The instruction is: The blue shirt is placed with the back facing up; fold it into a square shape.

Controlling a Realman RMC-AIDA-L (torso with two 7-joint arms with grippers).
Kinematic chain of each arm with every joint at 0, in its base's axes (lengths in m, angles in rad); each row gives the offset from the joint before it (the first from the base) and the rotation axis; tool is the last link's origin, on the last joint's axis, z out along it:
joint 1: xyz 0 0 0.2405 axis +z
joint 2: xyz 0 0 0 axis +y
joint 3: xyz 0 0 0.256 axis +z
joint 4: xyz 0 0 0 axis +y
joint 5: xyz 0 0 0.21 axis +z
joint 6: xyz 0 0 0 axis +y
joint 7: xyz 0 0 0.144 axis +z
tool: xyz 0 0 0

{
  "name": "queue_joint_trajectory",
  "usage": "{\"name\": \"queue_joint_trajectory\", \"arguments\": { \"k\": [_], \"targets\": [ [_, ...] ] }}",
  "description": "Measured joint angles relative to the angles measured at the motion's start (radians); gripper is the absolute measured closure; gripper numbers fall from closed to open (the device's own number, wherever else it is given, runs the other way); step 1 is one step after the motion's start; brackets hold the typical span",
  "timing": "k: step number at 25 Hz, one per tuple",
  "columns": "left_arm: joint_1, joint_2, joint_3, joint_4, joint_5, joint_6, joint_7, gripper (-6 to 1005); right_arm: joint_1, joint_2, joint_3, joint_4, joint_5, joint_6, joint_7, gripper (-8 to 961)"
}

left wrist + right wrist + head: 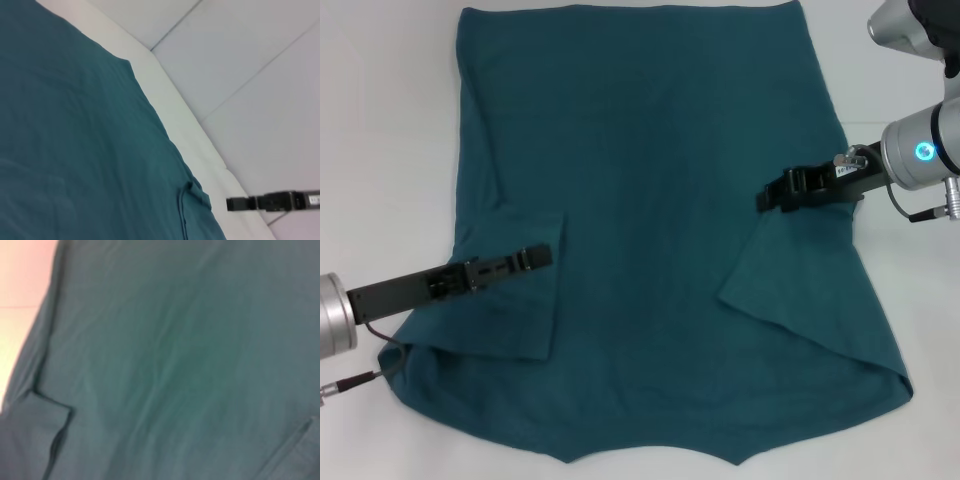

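The large dark teal-blue short-sleeved cloth shirt [650,230] lies plain side up on the white worktop [380,150], both sleeves turned inward. Soft, light and limp, it looks best pinched at edges or corners. Left gripper [542,257] and right gripper [766,197] hover over the sleeve folds; whether their fingers are parted I cannot tell.

The blue shirt [650,200] is plain dark teal-blue. The desk [380,150] under it is white.
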Motion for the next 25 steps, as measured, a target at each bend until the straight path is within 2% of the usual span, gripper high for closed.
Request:
{"name": "queue_joint_trajectory", "arguments": {
  "k": [1,3,4,5,6,9,11,18,25],
  "targets": [
    [0.0,0.002,-0.004,0.0,0.0,0.0,-0.018,66,-0.005,-0.003,0.0,-0.001,0.013,-0.01,-0.006,786],
    [0.0,0.012,-0.013,0.005,0.002,0.007,-0.093,68,-0.015,-0.013,0.0,-0.007,0.035,-0.038,-0.019,634],
    [0.001,0.025,-0.023,0.009,0.006,0.019,-0.155,69,-0.022,-0.022,0.0,-0.008,0.052,-0.062,-0.026,558],
    [0.002,0.031,-0.029,0.012,0.009,0.031,-0.191,69,-0.029,-0.033,0.001,-0.009,0.069,-0.084,-0.033,542],
    [0.006,0.054,-0.052,0.02,0.025,0.077,-0.301,70,-0.038,-0.044,0.002,-0.009,0.09,-0.108,-0.038,526],
    [0.009,0.074,-0.088,0.032,0.063,0.139,-0.409,73,-0.062,-0.074,0.003,-0.012,0.143,-0.161,-0.049,479],
    [0.011,0.082,-0.131,0.048,0.108,0.185,-0.475,75,-0.079,-0.086,0.003,-0.018,0.169,-0.177,-0.055,463],
    [0.039,0.089,-0.228,0.085,0.236,0.206,-0.573,81,-0.127,-0.09,0.003,-0.05,0.185,-0.18,-0.066,463],
    [0.045,0.088,-0.255,0.074,0.265,0.115,-0.49,87,-0.133,-0.089,0.003,-0.05,0.185,-0.175,-0.084,462]
  ]
}}
